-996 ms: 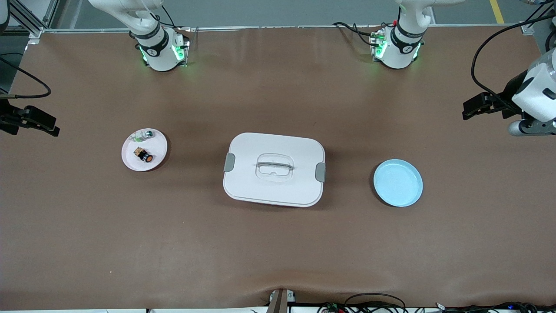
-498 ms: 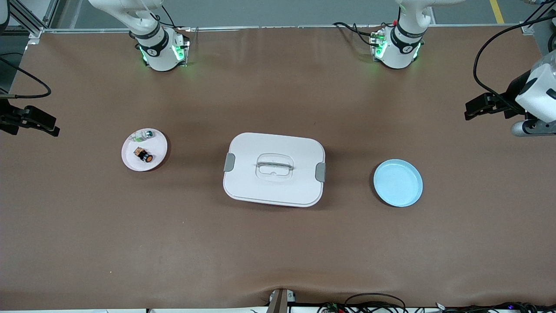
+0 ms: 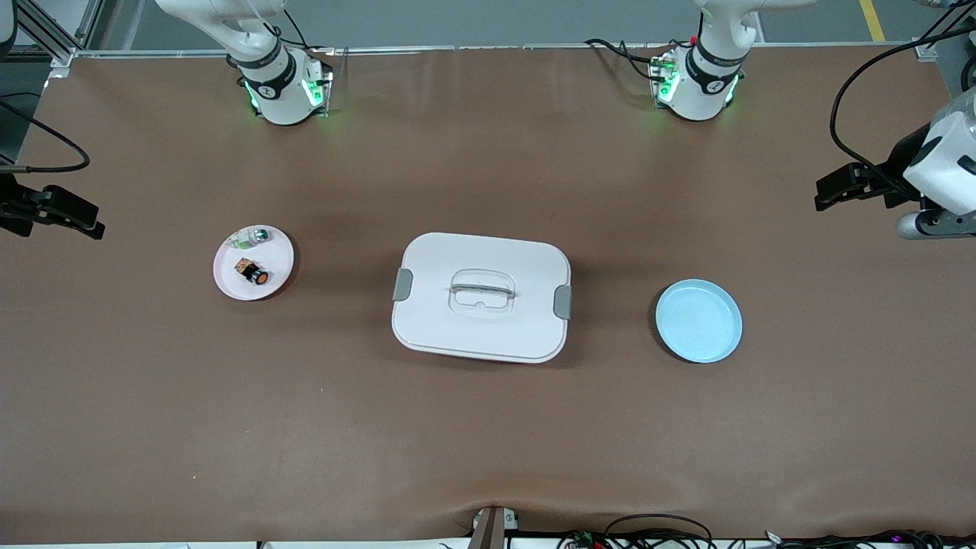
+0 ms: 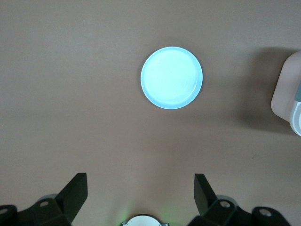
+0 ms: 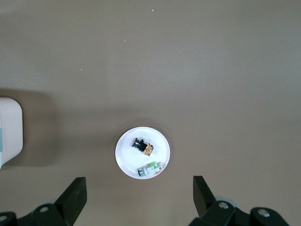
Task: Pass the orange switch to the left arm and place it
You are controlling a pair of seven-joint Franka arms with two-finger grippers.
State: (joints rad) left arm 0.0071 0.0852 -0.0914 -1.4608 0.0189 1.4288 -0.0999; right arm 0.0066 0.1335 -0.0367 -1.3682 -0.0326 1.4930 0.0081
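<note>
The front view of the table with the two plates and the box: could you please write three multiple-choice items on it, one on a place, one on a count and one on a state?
1. Where does the orange switch lie?
A. on the pink plate
B. on the blue plate
C. on the box

2. How many small parts are on the pink plate?
A. one
B. two
C. four

3. How do the jaws of the right gripper stand?
A. shut on the switch
B. shut on nothing
C. open

Answers: 1 A, the switch sits on the pink plate; 2 B, the orange switch and a clear switch with green; 3 C, the right wrist view shows the fingers wide apart above the plate.
</note>
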